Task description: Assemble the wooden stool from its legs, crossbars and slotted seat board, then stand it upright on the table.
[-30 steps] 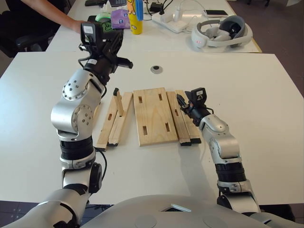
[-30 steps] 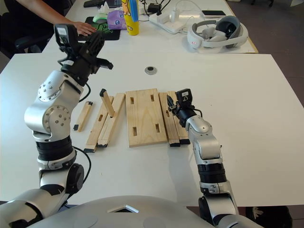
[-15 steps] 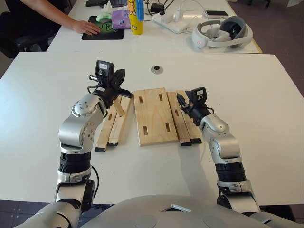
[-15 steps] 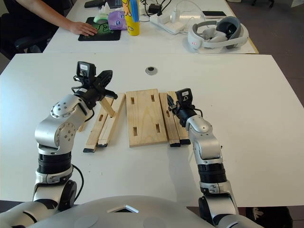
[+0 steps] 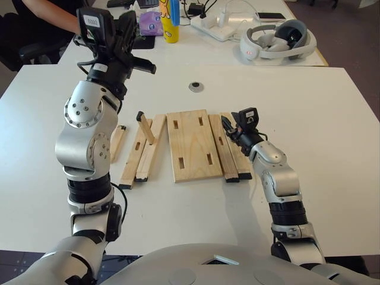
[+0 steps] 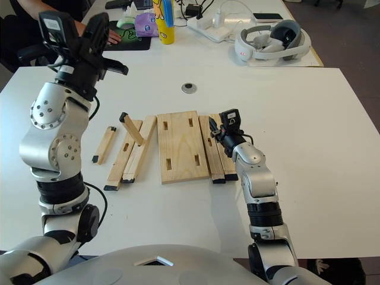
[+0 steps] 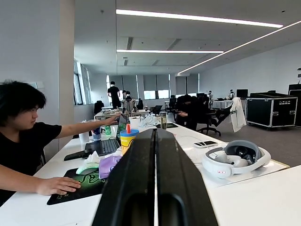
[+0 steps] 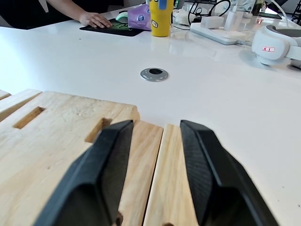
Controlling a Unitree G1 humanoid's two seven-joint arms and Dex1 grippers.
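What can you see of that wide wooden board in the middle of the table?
The seat board is a pale, rectangular plank of light-grained wood with four rectangular slots cut in it, two near each long edge. It lies flat on the white table, not yet joined to anything. Two wooden bars lie snug along its right edge; the right gripper hovers open over them, near the board's far corner.

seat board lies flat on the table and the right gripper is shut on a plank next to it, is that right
Not quite. The seat board does lie flat on the table, but the right gripper is open, not shut on a plank: the right wrist view shows its fingers spread apart over the wooden planks beside the board.
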